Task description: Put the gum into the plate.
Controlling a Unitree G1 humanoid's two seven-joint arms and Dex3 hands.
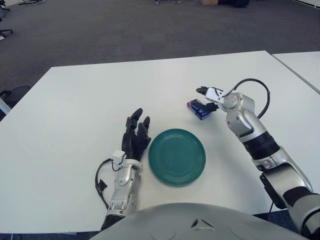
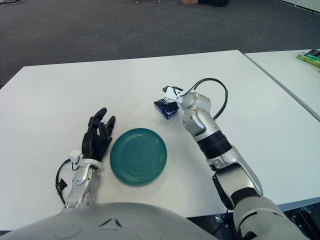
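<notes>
A small blue and purple gum pack lies flat on the white table, a little beyond the right rim of the round green plate. My right hand is at the pack's right end, one dark finger reaching over it and another beside it. The fingers are spread and do not close on the pack. My left hand shows just left of the plate, fingers extended and holding nothing. Nothing is in the plate.
A second white table stands to the right across a narrow gap, with a green object on its far part. Grey carpet lies beyond the table's far edge.
</notes>
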